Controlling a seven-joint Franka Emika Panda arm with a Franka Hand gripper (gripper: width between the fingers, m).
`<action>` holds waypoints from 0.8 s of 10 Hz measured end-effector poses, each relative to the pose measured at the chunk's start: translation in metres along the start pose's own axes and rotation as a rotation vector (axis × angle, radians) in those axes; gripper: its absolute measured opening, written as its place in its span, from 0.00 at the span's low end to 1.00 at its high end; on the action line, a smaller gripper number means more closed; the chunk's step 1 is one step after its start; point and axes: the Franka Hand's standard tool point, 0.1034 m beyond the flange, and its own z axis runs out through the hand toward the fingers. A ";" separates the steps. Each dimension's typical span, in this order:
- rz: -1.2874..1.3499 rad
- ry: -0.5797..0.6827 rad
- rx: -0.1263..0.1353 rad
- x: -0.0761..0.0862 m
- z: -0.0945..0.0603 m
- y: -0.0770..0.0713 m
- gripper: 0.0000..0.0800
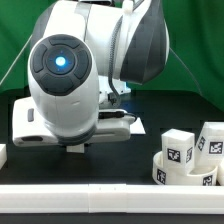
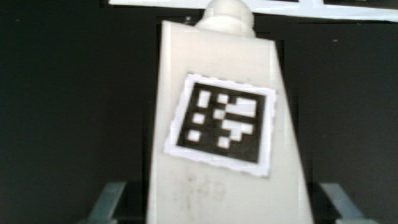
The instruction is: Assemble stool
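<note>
In the wrist view a white stool leg (image 2: 214, 90) with a black-and-white marker tag (image 2: 222, 120) lies lengthwise between my fingers, its round peg end (image 2: 226, 15) pointing away. My gripper (image 2: 224, 200) is closed on the leg, with a finger (image 2: 111, 200) on each side. In the exterior view the gripper's white hand hides most of this leg. The round white seat (image 1: 185, 172) sits at the exterior view's right, with two tagged legs (image 1: 180, 148) (image 1: 212, 140) standing at it.
The arm's large white body (image 1: 70, 85) fills the middle of the exterior view. A flat white board (image 1: 25, 122) lies behind it on the black table. A white rail (image 1: 110, 195) runs along the front edge. A green curtain (image 1: 190, 40) hangs behind.
</note>
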 end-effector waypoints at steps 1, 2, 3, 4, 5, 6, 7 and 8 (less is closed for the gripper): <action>-0.002 0.003 -0.002 0.001 -0.002 -0.001 0.41; -0.011 0.015 -0.010 0.002 -0.012 -0.006 0.41; -0.022 0.018 -0.010 -0.002 -0.029 -0.015 0.41; -0.030 0.031 -0.003 -0.008 -0.050 -0.022 0.41; -0.026 0.037 0.003 -0.013 -0.060 -0.027 0.41; -0.022 0.046 0.001 -0.016 -0.066 -0.031 0.41; -0.021 0.047 0.002 -0.015 -0.065 -0.029 0.41; -0.020 0.044 0.002 -0.014 -0.063 -0.029 0.41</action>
